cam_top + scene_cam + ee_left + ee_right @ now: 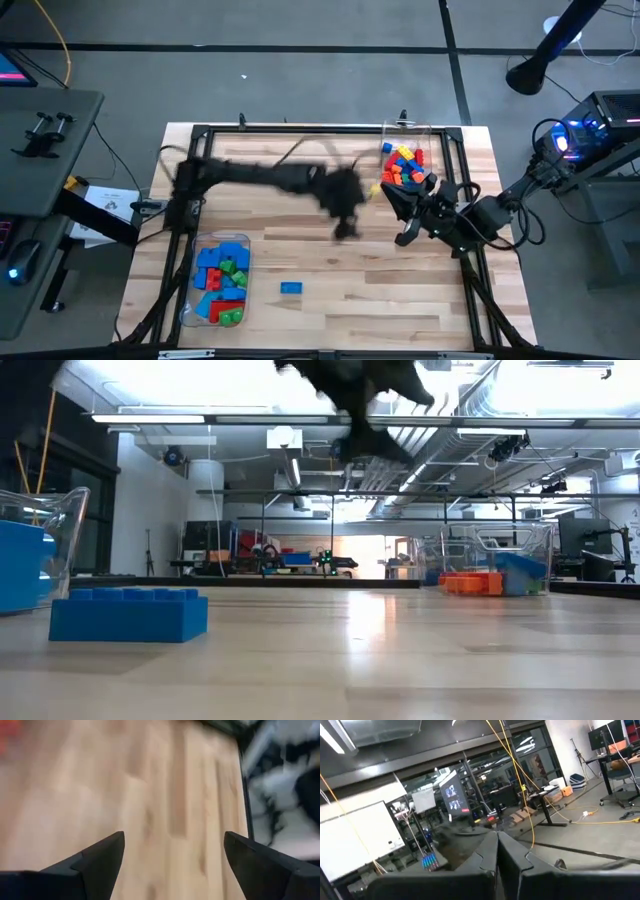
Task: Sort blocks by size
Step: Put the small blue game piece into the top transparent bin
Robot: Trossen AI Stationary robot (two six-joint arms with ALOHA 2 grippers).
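pale wooden table (pixel 330 300) with a black frame around its edge takes up most of the high view. two dark arms reach over it. the left arm stretches from the left side toward the middle, blurred, and the left gripper (pixel 347 225) hangs above bare wood near the table's centre; in its wrist view its two fingers (pixel 102 857) stand wide apart with nothing between them, only wood grain below. the right arm comes in from the right edge, and the right gripper (pixel 406 235) sits just beside the far-right tub, its fingers (pixel 487 852) pressed together and empty, pointing up at the room.

one clear tub (pixel 190 300) lies near the left front edge, filled with larger blue, red and green blocks (pixel 222 285). a second clear tub (pixel 432 135) stands at the far right, holding smaller red, orange, yellow and blue blocks (pixel 403 165). a single blue block (pixel 291 288) lies flat on the wood, near the left tub, apart from both grippers.
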